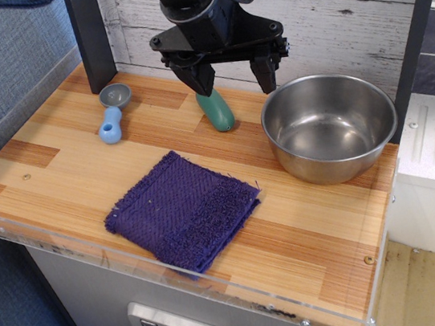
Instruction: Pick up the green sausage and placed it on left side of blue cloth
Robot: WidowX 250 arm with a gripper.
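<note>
Green sausage (pixel 216 111): upper middle of frame, I see it lying on wood.
Gripper (pixel 231 74): spread wide right above it, pinching nothing.
Blue cloth (pixel 182 210): centre-low.

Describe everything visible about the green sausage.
The green sausage is a small, smooth teal-green oblong with rounded ends, plastic-looking with a slight sheen. It lies on the wooden table, near the back wall, between the blue scoop and the steel bowl, apart from both and from the blue cloth. Its far end is hidden behind one finger of the open gripper just above it; whether they touch cannot be told.
</note>
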